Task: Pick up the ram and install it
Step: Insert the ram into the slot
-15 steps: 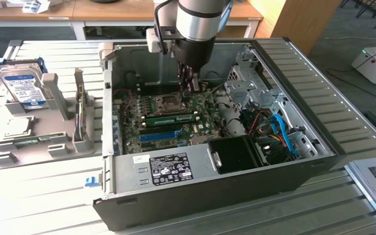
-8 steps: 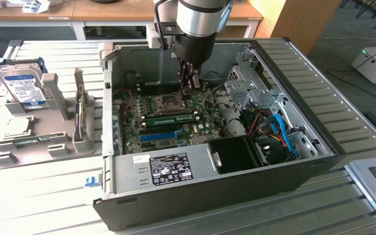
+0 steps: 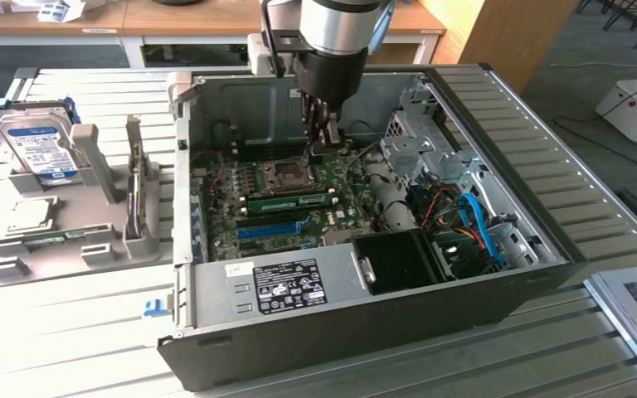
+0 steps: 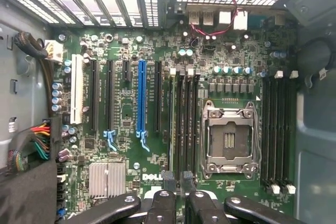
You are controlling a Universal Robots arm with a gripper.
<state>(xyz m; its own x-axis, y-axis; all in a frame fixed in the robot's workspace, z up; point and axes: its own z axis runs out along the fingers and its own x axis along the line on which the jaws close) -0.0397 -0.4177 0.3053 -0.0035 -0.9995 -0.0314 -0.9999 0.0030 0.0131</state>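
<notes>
Green, on edge, apparently seated: see the ram (image 3: 291, 200) standing on the motherboard (image 3: 296, 217) between the processor socket (image 3: 292, 172) and the blue slot (image 3: 269, 229), contacts down as such slots demand. Hovers close above the board with claw (image 4: 177, 181) parted, pinching nothing, probably lined up along the stick. Cannot tell whether fully clicked home; from the wrist, barely a thin edge to read.

Slatted metal table (image 3: 64, 336) — open computer case (image 3: 407, 332) and grey parts holder (image 3: 64, 253) on it
</notes>
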